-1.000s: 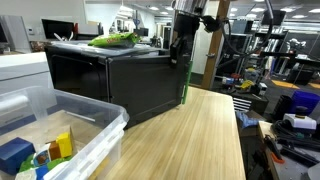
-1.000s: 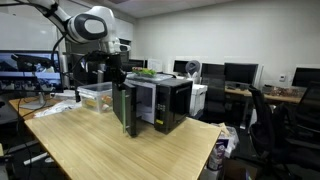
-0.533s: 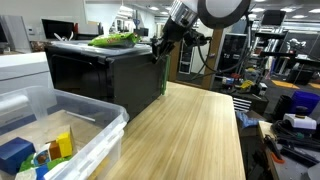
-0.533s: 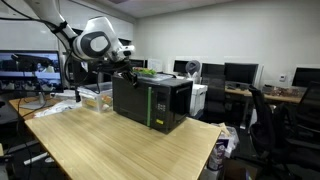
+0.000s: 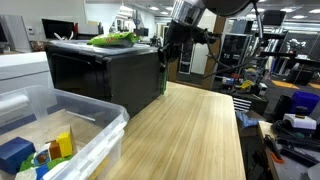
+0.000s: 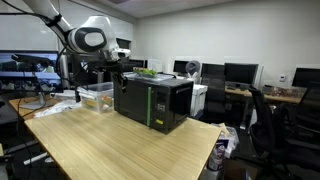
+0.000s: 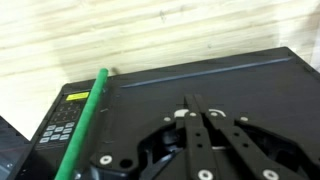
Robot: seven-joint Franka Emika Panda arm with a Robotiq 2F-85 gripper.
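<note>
While the gripper (image 7: pixel 191 101) hangs close in front of the upper part of the black microwave (image 5: pixel 100 80), its jaws are pressed together with nothing between them, and the relation that matters is how they stand to the door (image 7: pixel 225 80). In the wrist view the closed fingertips lie over the middle of the door panel. Whether they touch it or sit just off it cannot be told. The green handle (image 7: pixel 84 122) lies to the left of the fingers and apart from them, with the keypad (image 7: pixel 60 118) beyond it. The handle's long axis runs along the door's edge, so it stands upright in an exterior view (image 6: pixel 150 108), and the shut fingers point at the flat panel beside it rather than across it. The microwave sits at the far left of the wooden table (image 5: pixel 205 125) in an exterior view, behind a clear plastic bin (image 5: pixel 95 108), with a green object (image 5: pixel 115 39) lying on top. The single arm reaches it from above and behind, and the gripper (image 5: pixel 166 55) is at the door's top corner. A second earlier the door stood swung wide out over the table. Half a second ago it was almost home, with the gripper against it. Now it lies flush with the body, and the arm has moved slightly downward.
</note>
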